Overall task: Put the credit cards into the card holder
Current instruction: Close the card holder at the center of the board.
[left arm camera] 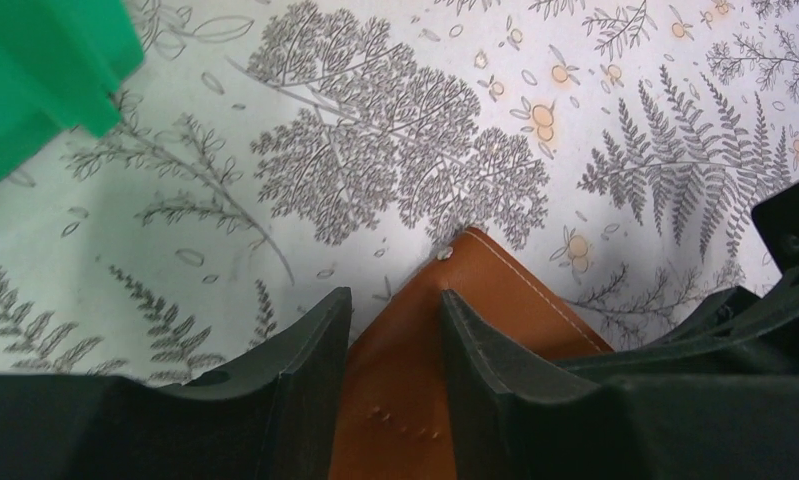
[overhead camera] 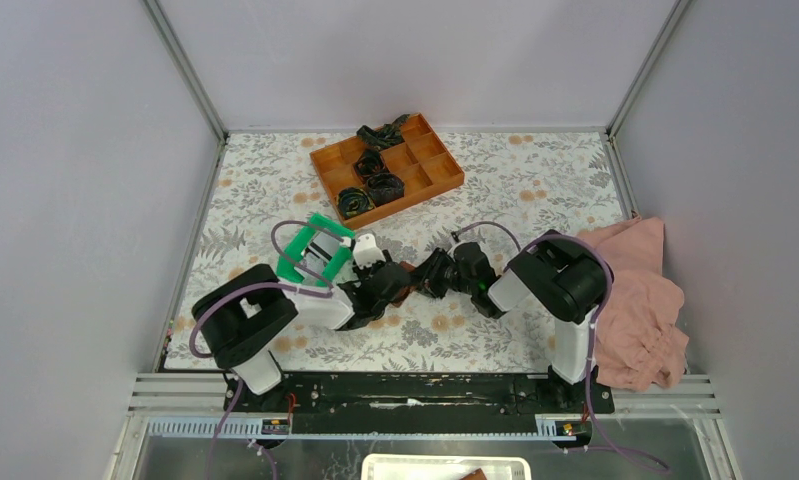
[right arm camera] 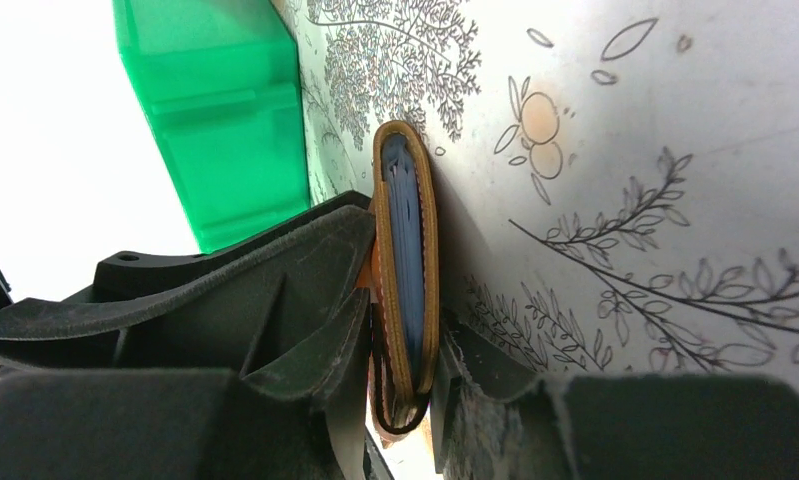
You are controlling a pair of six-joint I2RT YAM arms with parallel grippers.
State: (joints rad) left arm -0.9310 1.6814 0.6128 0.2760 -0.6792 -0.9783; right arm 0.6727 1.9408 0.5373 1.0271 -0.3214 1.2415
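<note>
The brown leather card holder (left arm camera: 495,290) lies folded on the floral table between both arms. In the right wrist view I see it edge-on (right arm camera: 430,250), with the pale blue edges of the credit cards (right arm camera: 405,230) inside the fold. My right gripper (right arm camera: 407,320) is shut on its near end, one finger on each face. My left gripper (left arm camera: 395,300) is open, its fingers on either side of the holder near a corner. In the top view both grippers (overhead camera: 390,285) (overhead camera: 430,275) meet at mid table and hide most of the holder.
A green plastic tray (overhead camera: 313,250) stands just behind the left gripper and also shows in the left wrist view (left arm camera: 35,70). An orange compartment tray (overhead camera: 430,170) with black coiled items sits at the back. A pink cloth (overhead camera: 640,300) lies at the right edge.
</note>
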